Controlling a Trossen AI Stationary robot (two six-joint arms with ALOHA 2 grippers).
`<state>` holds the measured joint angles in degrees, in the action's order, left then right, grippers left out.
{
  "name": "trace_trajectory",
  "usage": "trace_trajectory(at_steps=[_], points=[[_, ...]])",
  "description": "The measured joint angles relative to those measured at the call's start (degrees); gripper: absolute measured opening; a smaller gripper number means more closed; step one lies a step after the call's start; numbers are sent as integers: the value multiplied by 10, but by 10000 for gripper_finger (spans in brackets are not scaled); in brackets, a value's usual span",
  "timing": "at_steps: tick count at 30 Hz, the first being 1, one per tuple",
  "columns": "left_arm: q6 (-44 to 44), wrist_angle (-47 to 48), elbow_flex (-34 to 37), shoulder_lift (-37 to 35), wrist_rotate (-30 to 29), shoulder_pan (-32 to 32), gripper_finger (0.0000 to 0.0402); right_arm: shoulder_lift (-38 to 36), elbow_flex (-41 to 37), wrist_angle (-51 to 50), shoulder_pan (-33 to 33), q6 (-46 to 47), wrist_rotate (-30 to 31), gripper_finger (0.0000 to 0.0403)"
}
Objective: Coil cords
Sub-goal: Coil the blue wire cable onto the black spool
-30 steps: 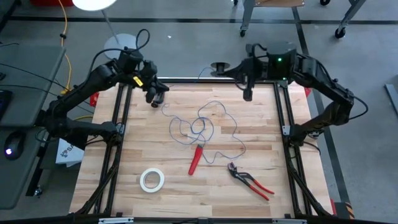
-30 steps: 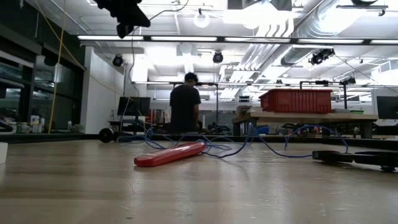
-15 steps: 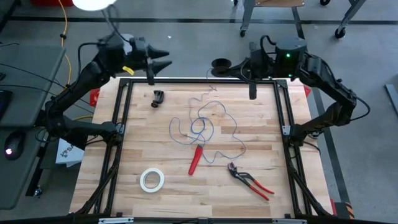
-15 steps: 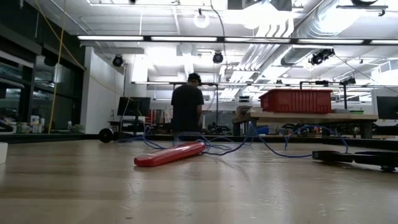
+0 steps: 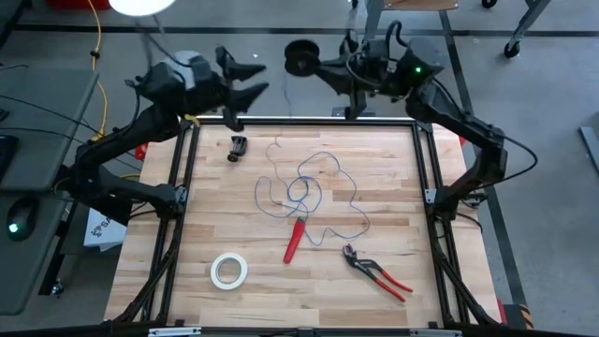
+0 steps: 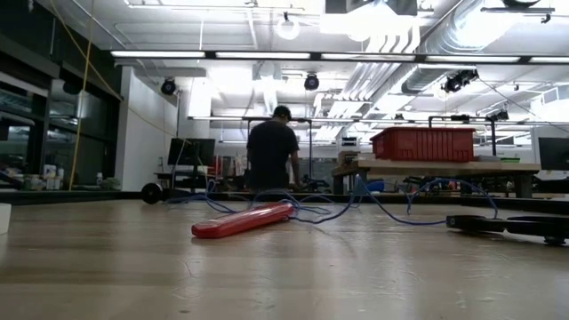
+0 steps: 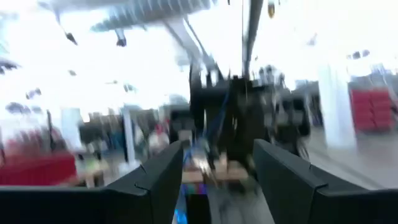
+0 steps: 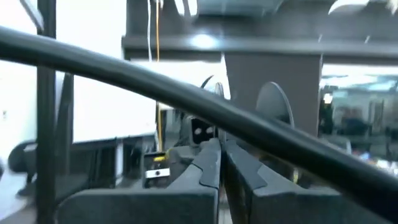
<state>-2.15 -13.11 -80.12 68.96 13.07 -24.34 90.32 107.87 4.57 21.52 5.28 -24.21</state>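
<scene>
Hovering above the table's (image 5: 215, 309) far edge, both arms sit high. Left end effector (image 5: 251, 79): fingers spread wide, empty. Right end effector (image 5: 326, 67): clamped shut, the black spool (image 5: 299, 57) at its tip. Blue-violet wire (image 5: 304, 192) sprawls in loose loops mid-table, one strand rising toward the spool. Risk: winding could drag the loops into the red-handled tool (image 5: 294, 240) and snag there.
</scene>
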Motion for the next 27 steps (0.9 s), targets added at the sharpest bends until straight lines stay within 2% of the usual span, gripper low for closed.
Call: trace_trajectory(at_steps=[4,9,16,27], points=[[-4,-33,-1,0,-20,16,193,22,0,71,0,0,19,0],[-44,-37,0,11,-83,40,193,52,0,132,-2,9,39,0],[-25,-61,0,35,-123,46,193,76,0,143,-2,24,26,0],[13,-76,0,34,-110,41,193,77,0,129,-9,1,12,0]])
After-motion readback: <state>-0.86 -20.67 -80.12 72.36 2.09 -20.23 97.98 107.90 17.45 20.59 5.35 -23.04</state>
